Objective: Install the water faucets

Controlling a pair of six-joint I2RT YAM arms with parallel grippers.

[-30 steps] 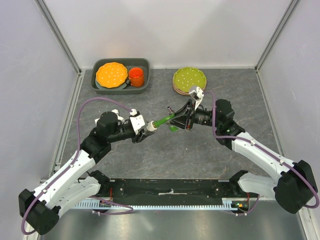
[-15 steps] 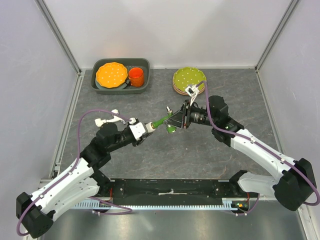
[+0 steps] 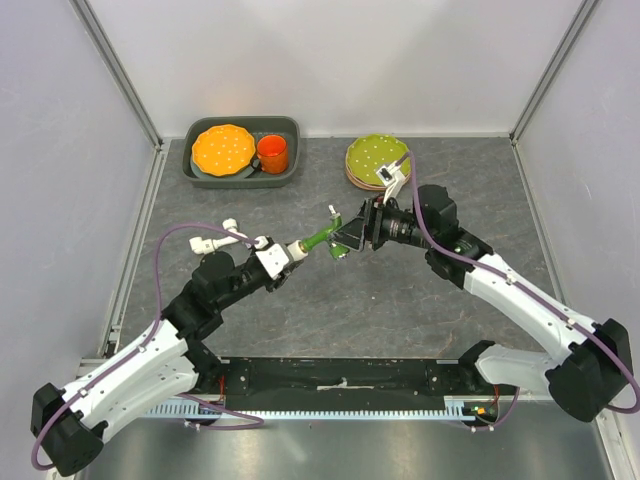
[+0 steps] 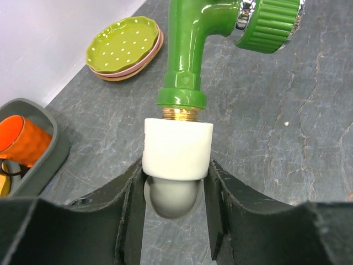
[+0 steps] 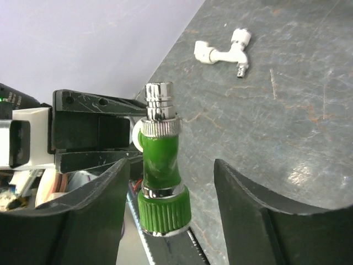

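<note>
left gripper (image 4: pixel 175 171) clamped on the white end piece (image 4: pixel 177 146) of the green faucet (image 4: pixel 185 49), which is held mid-frame in the top view. right gripper (image 5: pixel 171 165) has its jaws apart, straddling the faucet's spout end with a gap on each side. white faucet (image 5: pixel 223 49) lies on the table (image 5: pixel 287 110), upper right of the right wrist view.
</note>
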